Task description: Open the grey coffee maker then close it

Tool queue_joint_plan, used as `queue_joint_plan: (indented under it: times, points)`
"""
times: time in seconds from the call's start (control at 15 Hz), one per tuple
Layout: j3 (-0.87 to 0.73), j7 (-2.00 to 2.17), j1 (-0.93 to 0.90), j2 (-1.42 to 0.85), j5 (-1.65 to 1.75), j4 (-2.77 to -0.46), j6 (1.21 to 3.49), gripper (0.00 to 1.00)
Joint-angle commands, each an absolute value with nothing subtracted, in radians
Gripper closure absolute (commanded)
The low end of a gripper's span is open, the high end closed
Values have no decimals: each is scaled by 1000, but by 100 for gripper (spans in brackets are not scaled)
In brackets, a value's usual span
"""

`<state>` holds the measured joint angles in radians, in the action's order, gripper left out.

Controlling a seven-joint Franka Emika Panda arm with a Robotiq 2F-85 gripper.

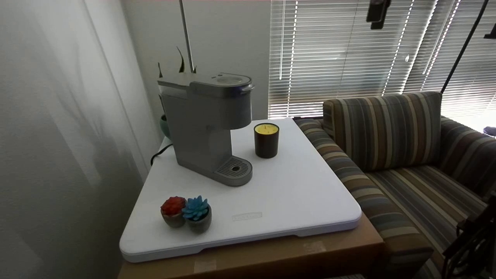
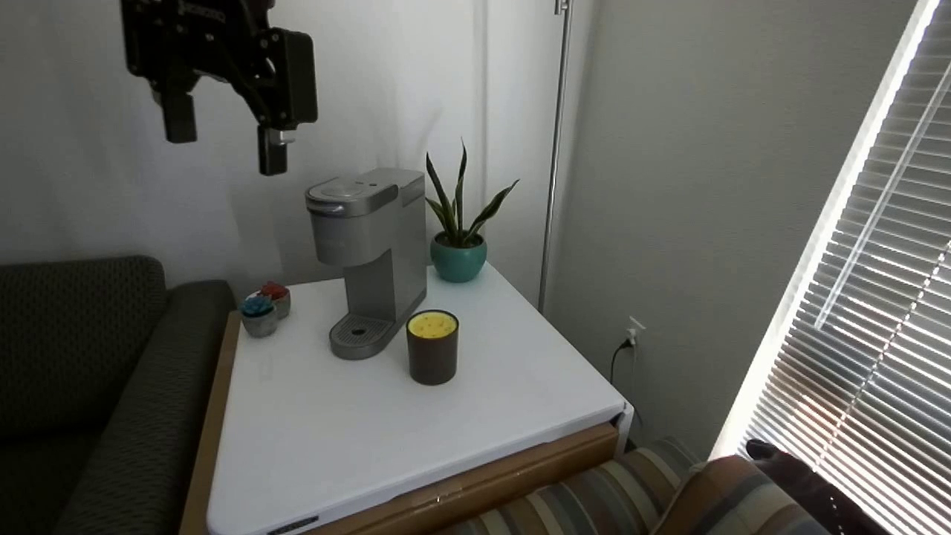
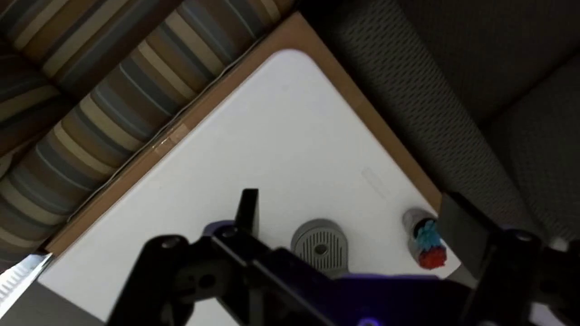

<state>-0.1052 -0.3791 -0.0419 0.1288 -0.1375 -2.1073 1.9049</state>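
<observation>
dark cup (image 2: 432,360) near coffee maker (image 1: 205,128), succulents (image 1: 190,212), potted plant (image 2: 458,253)

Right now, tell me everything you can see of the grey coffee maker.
The grey coffee maker is tall, boxy and matte, apparently plastic, with a rounded head, a shut lid, a shiny front handle and a rounded, slotted drip base with a round hole. It stands upright on the white tabletop, a dark cord showing behind; the open end effector hangs clear.
</observation>
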Motion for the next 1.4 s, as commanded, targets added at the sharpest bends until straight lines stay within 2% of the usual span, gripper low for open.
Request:
queue_joint_plan:
  times: [0.0, 0.13, 0.2, 0.4, 0.87, 1.0, 1.07, 1.33]
  points:
    - [-51, -236, -37, 63, -151, -2117, 2133, 0]
    - [-28, -171, -40, 22, -151, -2120, 2260, 0]
    - [-31, -206, -32, 60, -138, -2115, 2174, 0]
    - [-20, -195, -34, 44, -137, -2114, 2192, 0]
    - [19, 325, -49, -70, -28, -2063, 2230, 0]
    - [33, 341, -56, -115, -168, -2046, 2220, 0]
    - [27, 321, -54, -56, -91, -2086, 2214, 0]
    - [33, 341, -61, -109, -146, -2058, 2214, 0]
